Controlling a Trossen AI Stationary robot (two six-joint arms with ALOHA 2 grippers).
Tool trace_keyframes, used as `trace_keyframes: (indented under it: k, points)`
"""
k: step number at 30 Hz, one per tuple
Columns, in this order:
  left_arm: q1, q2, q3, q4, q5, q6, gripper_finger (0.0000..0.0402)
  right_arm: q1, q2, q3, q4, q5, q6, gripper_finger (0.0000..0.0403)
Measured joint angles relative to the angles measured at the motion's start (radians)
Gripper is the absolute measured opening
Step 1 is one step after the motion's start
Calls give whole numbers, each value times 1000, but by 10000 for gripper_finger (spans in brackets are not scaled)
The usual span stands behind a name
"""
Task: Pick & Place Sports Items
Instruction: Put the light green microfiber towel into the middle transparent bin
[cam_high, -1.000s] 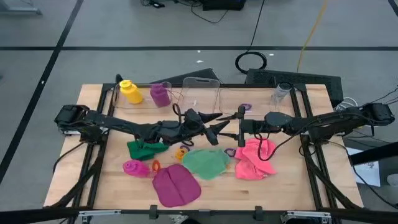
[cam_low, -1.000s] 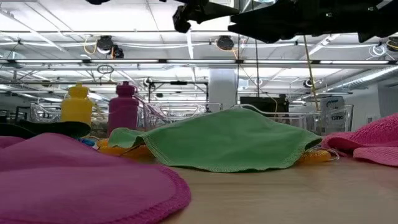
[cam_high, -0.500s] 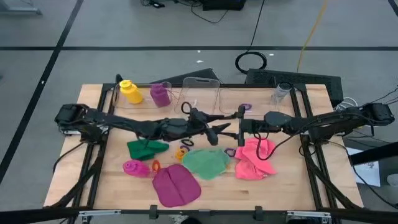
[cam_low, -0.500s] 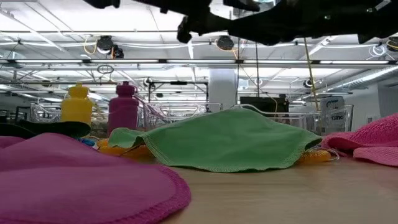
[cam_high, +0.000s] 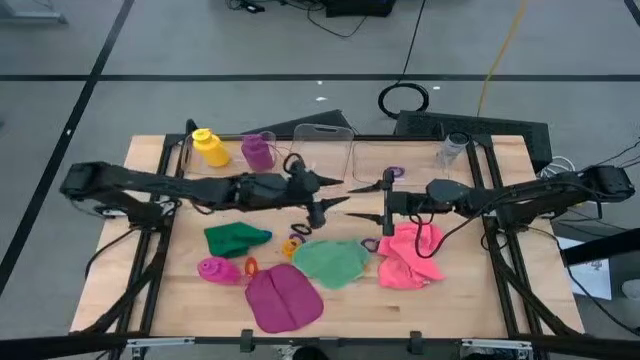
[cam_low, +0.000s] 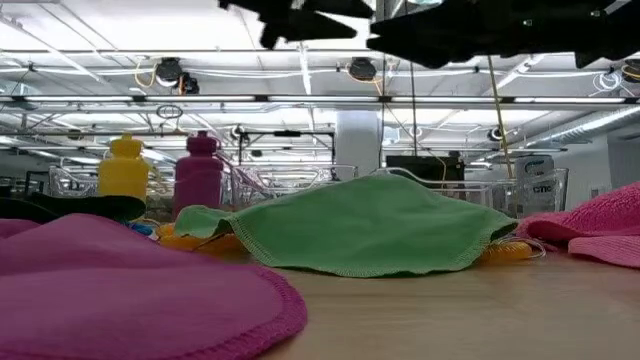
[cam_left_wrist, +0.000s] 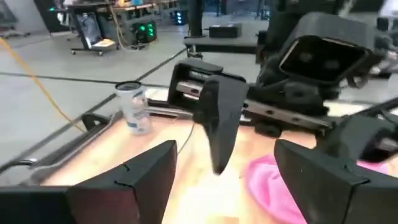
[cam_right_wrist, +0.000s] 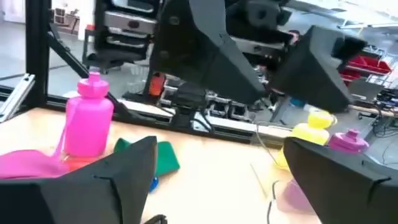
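The sports items lie in two groups on the tabletop. Along the far edge, toward the left corner, the yellow bottle (cam_high: 209, 146) and the purple bottle (cam_high: 258, 151) stand upright among the clear plastic bins (cam_high: 322, 150), so they read as already sorted. Nearer the middle and the near edge, the rest lies loose: the dark green cloth (cam_high: 235, 238), the light green cloth (cam_high: 332, 262), the magenta cloth (cam_high: 281, 298), the pink cloth (cam_high: 411, 254), the magenta bottle (cam_high: 216, 269) standing upright, and small orange and yellow rings (cam_high: 292, 243) between the two green cloths. A purple ring (cam_high: 394, 173) sits apart by the bins.

The left gripper (cam_high: 330, 200) hangs in the air over the middle of the tabletop, just on the bin side of the rings and the light green cloth. Its fingers (cam_left_wrist: 134, 177) stand well apart and hold nothing; it looks set between picks, free to drop on a ring or a cloth.

The right gripper (cam_high: 387, 198) faces it closely from the right, above the far edge of the pink cloth. Its fingers (cam_right_wrist: 118, 168) are spread as wide as they go, empty and touching nothing, probably waiting over the cloth that lies within its reach.
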Motion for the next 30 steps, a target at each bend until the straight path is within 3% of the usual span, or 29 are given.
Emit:
trace_keyframes:
  k: [8,18,24,30]
  points:
    - [-38,-139,0,-282,-2,-36,230,0,0,0,-6,1,1,263]
    - [-87,-148,0,-633,-2,-162,230,0,0,0,-6,2,1,263]
    - [-99,-148,0,-730,3,-111,230,0,0,-1,-7,2,2,263]
    - [-96,-148,-43,-680,116,36,230,0,0,-2,6,2,89,263]
